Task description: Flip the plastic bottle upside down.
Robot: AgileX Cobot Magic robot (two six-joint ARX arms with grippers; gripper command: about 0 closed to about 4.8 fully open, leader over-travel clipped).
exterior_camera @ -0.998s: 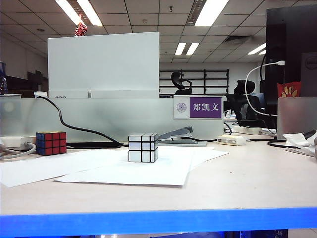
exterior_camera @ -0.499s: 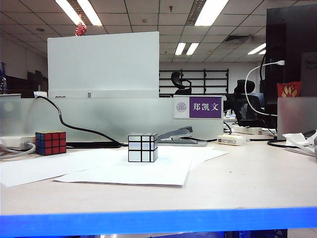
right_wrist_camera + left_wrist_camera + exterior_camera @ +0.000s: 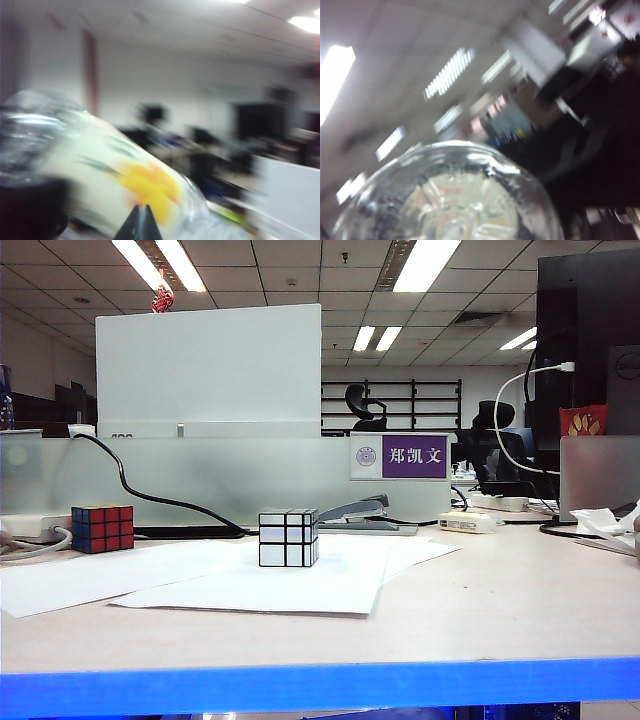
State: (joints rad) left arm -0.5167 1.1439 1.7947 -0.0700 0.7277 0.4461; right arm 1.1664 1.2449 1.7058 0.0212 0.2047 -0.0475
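the exterior view shows no arm and no bottle, only the pale desk (image 3: pixel 500 610). going left to right across it: a red, blue and orange puzzle cube (image 3: pixel 103 528) at the far left, white paper sheets (image 3: pixel 200 580) spread over the middle, a silver mirror cube with black seams (image 3: pixel 289 537) standing on those sheets, a grey stapler (image 3: pixel 365 514) behind it, and a purple name plate with white characters (image 3: pixel 400 456) on the frosted divider.

the left gripper's camera looks straight onto the ribbed round end of the clear slim plastic bottle (image 3: pixel 452 200), which fills the space just in front of that gripper; its fingers are out of sight, but it grips the bottle.

from the right gripper (image 3: pixel 139 225), the same bottle lies tilted across, its cream label with the yellow-orange picture right above the dark fingertips, which meet in a closed point against the bottle's wall. both wrist pictures are heavily blurred.
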